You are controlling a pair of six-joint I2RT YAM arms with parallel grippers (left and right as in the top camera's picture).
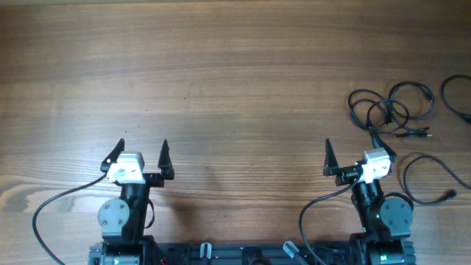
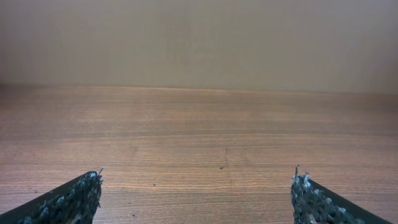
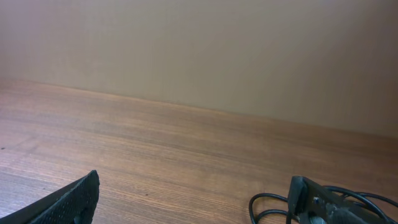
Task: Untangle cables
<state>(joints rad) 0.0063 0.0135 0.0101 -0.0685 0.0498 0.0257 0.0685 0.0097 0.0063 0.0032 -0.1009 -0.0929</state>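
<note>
A tangle of thin black cables (image 1: 390, 110) lies in overlapping loops at the right of the wooden table (image 1: 235, 73). A separate cable (image 1: 427, 179) curves near the right edge, and another cable (image 1: 455, 97) runs off the far right. My right gripper (image 1: 358, 153) is open and empty, just in front of the tangle. The loops show beside its right finger in the right wrist view (image 3: 267, 205). My left gripper (image 1: 140, 156) is open and empty at the front left, far from the cables; in the left wrist view (image 2: 196, 193) it shows only bare wood.
Both arm bases sit at the front edge of the table (image 1: 243, 254), with thicker black robot wires (image 1: 59, 202) looping beside them. A plain wall rises behind the far table edge (image 2: 199, 43).
</note>
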